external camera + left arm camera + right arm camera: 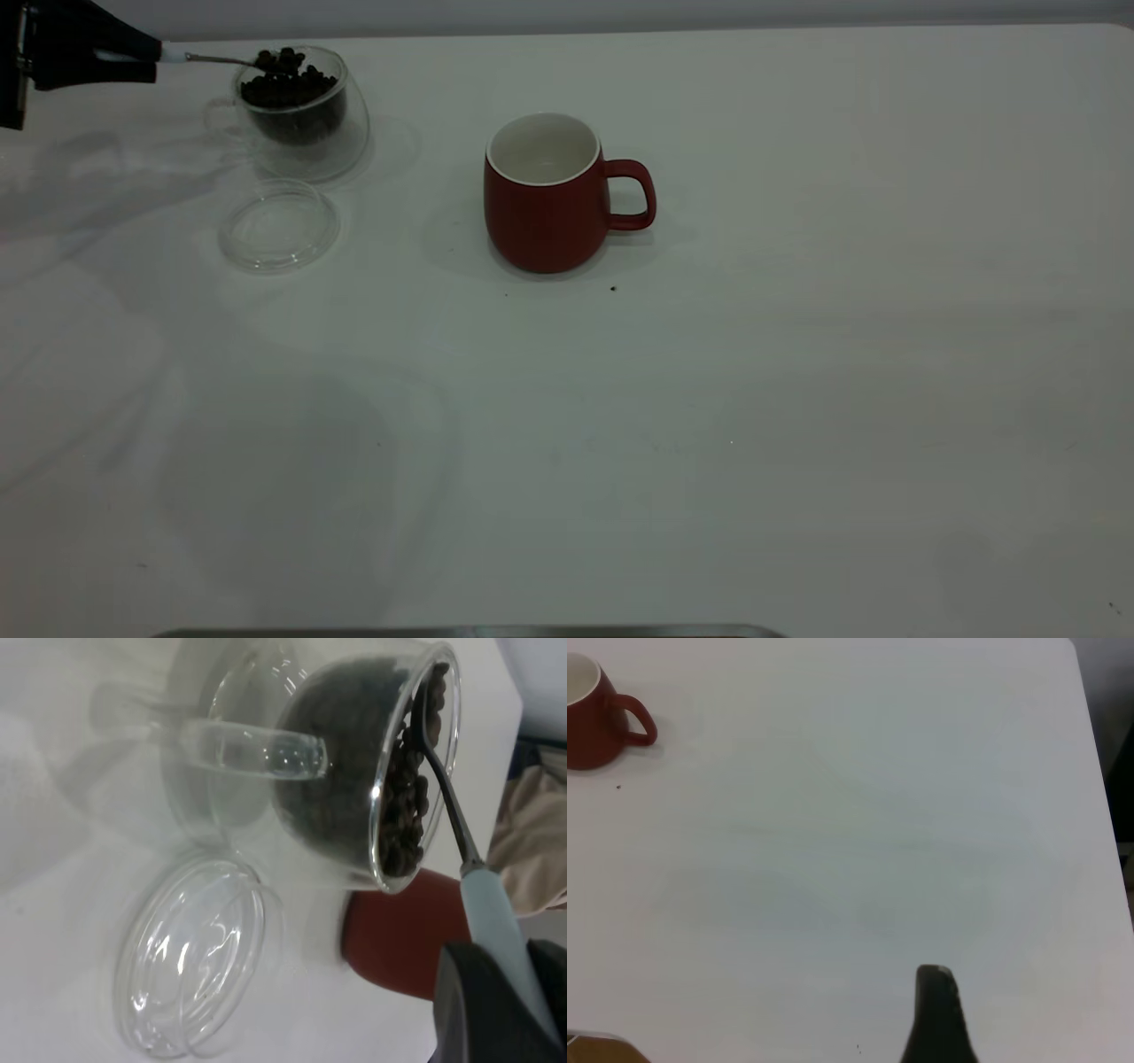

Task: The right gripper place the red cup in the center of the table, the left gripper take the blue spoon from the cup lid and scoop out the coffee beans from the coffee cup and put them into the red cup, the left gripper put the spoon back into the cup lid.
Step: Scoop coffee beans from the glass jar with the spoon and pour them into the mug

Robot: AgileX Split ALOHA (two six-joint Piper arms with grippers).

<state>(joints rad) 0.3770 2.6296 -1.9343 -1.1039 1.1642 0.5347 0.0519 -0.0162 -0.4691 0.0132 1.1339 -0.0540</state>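
Note:
My left gripper (151,60) at the table's far left is shut on the pale-blue handle of the blue spoon (221,59). The spoon's bowl holds several coffee beans just over the rim of the coffee cup (306,115), which is filled with coffee beans (288,89). In the left wrist view the left gripper (496,983) grips the spoon (492,912) over the coffee cup (354,771) and its beans (403,806). The clear cup lid (279,223) lies empty in front of the coffee cup. The red cup (545,195) stands upright and empty near the centre of the table (709,399), handle to the right.
My right gripper (935,979) is out of the exterior view and hangs over bare table, far from the red cup (589,722). Tiny dark specks lie in front of the red cup. The cup lid (190,966) sits close beside the coffee cup.

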